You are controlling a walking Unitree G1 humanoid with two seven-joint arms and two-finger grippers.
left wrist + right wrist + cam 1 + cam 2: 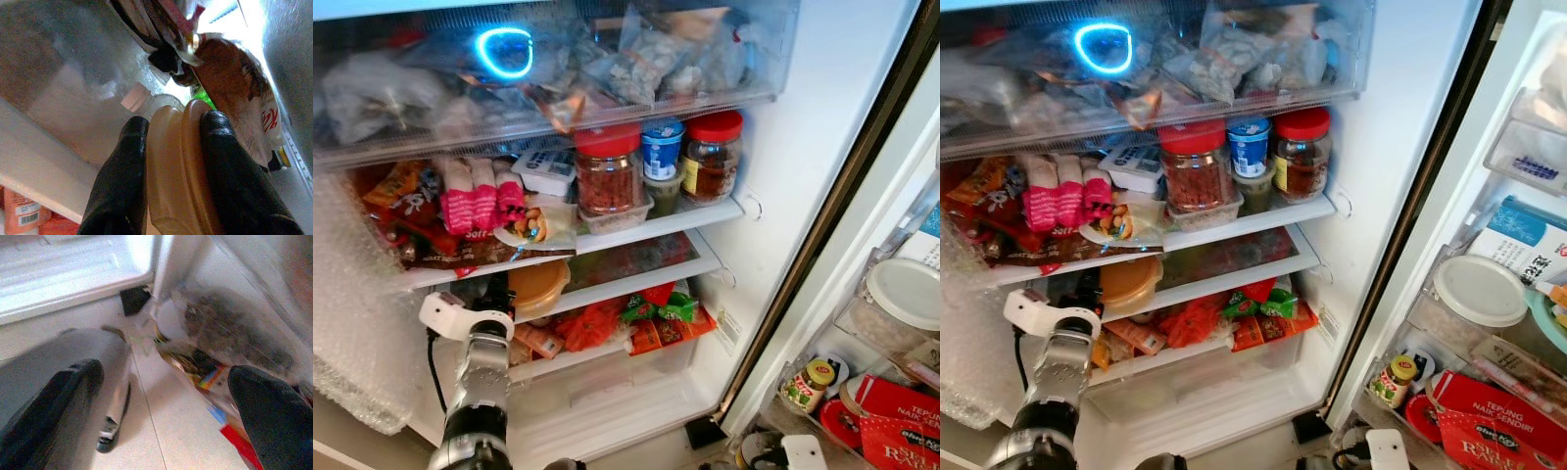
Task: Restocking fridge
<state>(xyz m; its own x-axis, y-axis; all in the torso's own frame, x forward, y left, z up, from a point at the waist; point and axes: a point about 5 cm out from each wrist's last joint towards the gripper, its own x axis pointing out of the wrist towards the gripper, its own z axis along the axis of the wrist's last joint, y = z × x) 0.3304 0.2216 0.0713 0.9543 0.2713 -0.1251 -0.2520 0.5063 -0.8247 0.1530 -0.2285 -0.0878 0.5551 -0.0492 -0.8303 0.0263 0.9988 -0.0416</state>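
Left gripper [171, 142] fingers clamp the tan round plastic container [536, 286] by its rim on the crowded middle fridge shelf [636, 279]; thin edge grip, could slip or jam against neighbouring packets. Right gripper [166, 396] fingers wide, idle.

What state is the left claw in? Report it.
Shut on the tub: left claw fingers press both its sides.

Silver ribbed left arm [478, 392], white wrist, black cable, black-fingered tool [171, 147].
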